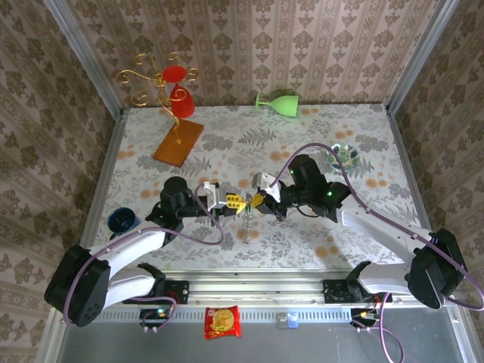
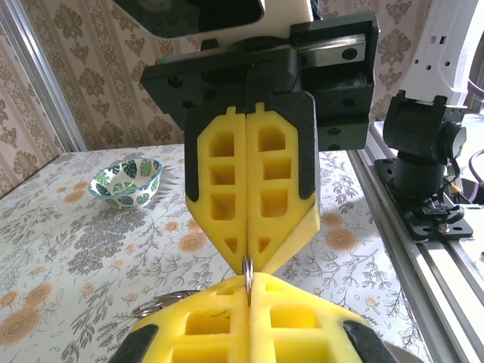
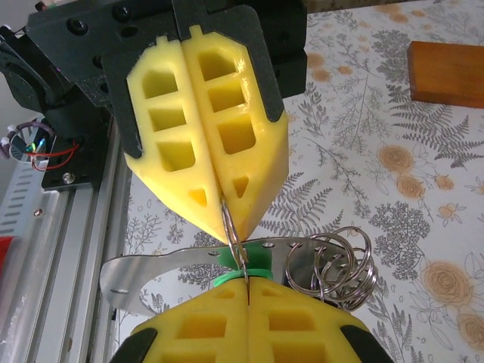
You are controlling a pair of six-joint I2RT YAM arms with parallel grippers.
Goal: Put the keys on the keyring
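Apparently caught mid-threading above the middle of the counter [image 1: 227, 144]. Met tip to tip, left hand [image 1: 227, 201] at 9 o'clock, right hand [image 1: 261, 198] at 3 o'clock. Pressed both pairs of fingers together on the same thin wire loop of the keyring [image 3: 234, 234], held edge-on between them. Showed the green-headed key [image 3: 255, 261] just behind that loop at the right hand's tips, with a bunch of spare rings [image 3: 340, 265] at its 3 o'clock; could not tell whether threaded on. Called, by the look of it, for a firm left pinch while sliding the key's eye round the wire.
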